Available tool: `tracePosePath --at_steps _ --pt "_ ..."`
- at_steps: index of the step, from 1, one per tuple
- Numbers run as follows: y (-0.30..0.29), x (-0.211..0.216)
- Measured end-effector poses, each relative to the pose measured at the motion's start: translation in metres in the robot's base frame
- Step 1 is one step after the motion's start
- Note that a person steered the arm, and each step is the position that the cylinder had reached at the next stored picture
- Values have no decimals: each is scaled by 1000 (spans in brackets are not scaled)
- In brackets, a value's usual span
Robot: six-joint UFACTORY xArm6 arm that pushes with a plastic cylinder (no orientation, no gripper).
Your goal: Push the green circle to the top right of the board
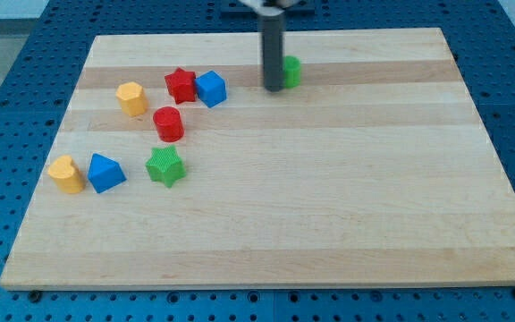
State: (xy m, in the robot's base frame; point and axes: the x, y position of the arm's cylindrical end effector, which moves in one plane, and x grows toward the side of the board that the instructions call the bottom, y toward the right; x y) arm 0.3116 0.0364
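The green circle [291, 71] sits near the view's top, a little right of centre, partly hidden behind my rod. My tip [273, 88] rests on the board against the green circle's left side. The top right corner of the wooden board [423, 45] lies well to the right of the circle.
At the view's left stand a red star [181, 85], a blue cube [211, 88], a yellow hexagon [132, 98], a red cylinder [168, 123], a green star [164, 166], a blue block [105, 172] and a yellow block [66, 173].
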Motion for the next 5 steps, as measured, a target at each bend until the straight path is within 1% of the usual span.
tracePosePath --at_steps 1,2,3,4,5 --pt "75 -25" --pt "81 -26" --pt "25 -2" --pt "-7 -5" --pt "16 -53"
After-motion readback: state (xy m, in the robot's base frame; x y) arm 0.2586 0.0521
